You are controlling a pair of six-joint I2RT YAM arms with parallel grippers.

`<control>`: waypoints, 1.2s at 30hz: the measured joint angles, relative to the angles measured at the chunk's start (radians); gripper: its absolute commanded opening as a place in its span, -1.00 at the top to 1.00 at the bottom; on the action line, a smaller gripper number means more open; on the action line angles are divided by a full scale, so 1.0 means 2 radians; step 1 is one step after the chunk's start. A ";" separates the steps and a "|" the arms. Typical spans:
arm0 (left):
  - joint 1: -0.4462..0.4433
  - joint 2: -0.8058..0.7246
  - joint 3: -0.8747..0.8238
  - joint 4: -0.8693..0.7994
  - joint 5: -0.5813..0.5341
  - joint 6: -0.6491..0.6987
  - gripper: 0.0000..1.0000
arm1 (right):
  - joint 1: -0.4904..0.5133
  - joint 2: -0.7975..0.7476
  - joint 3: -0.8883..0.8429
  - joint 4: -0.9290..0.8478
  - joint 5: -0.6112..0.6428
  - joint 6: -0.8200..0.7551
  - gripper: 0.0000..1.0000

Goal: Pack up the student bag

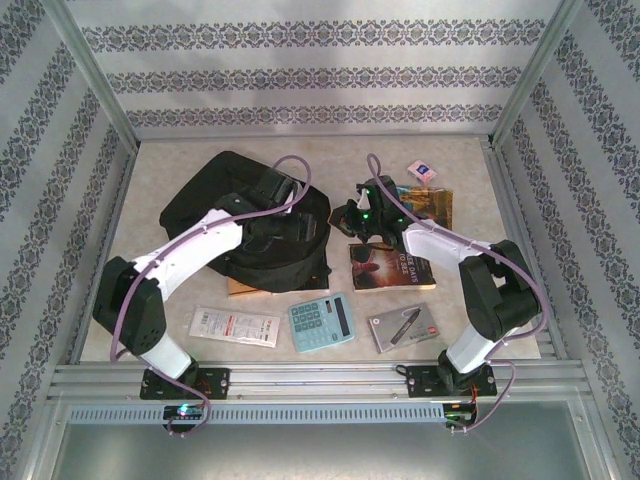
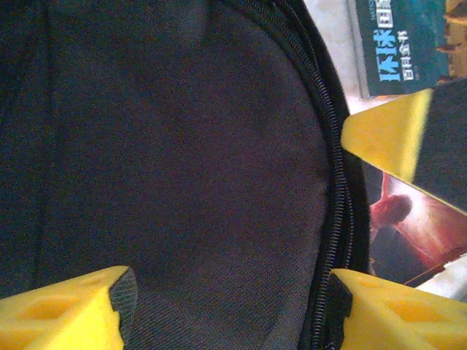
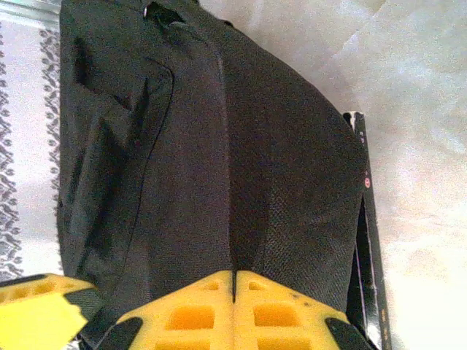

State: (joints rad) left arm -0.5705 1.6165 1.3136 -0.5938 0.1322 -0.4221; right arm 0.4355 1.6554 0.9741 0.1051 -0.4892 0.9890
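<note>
The student bag [image 1: 225, 205], a large floppy black backpack, lies left of the table's middle. My left gripper [image 1: 300, 228] hangs over its right part. In the left wrist view that gripper [image 2: 230, 310] stands open over dark fabric [image 2: 182, 160], with the zipper [image 2: 337, 219] beside its right finger. My right gripper [image 1: 352, 218] is at the bag's right edge. In the right wrist view its yellow fingers [image 3: 233, 281] are pressed together at a fold of bag fabric [image 3: 241, 168] that runs up from the tips.
A dark book [image 1: 388, 265] lies right of the bag, another book [image 1: 428, 205] under the right arm, and a tan book [image 1: 262, 287] pokes from under the bag. Near the front lie a white packet [image 1: 235, 325], a calculator [image 1: 322, 322] and a pen pack [image 1: 405, 327]. A small card [image 1: 423, 172] sits at the back.
</note>
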 measured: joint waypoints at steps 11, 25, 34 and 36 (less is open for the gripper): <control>0.000 0.056 0.021 0.001 0.009 0.011 -0.63 | -0.017 0.014 -0.064 0.181 -0.066 0.094 1.00; -0.002 0.138 0.029 0.004 -0.031 0.045 0.58 | -0.021 0.031 -0.082 0.244 -0.086 0.126 1.00; 0.000 0.125 0.029 -0.010 -0.065 0.064 1.00 | -0.031 0.028 -0.083 0.222 -0.087 0.103 1.00; 0.006 0.111 0.029 -0.015 -0.067 0.065 1.00 | -0.033 0.024 -0.083 0.212 -0.087 0.093 1.00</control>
State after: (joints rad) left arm -0.5587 1.8393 1.3708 -0.6239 -0.0025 -0.2913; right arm 0.3702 1.7042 0.8085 0.5301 -0.6628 1.1751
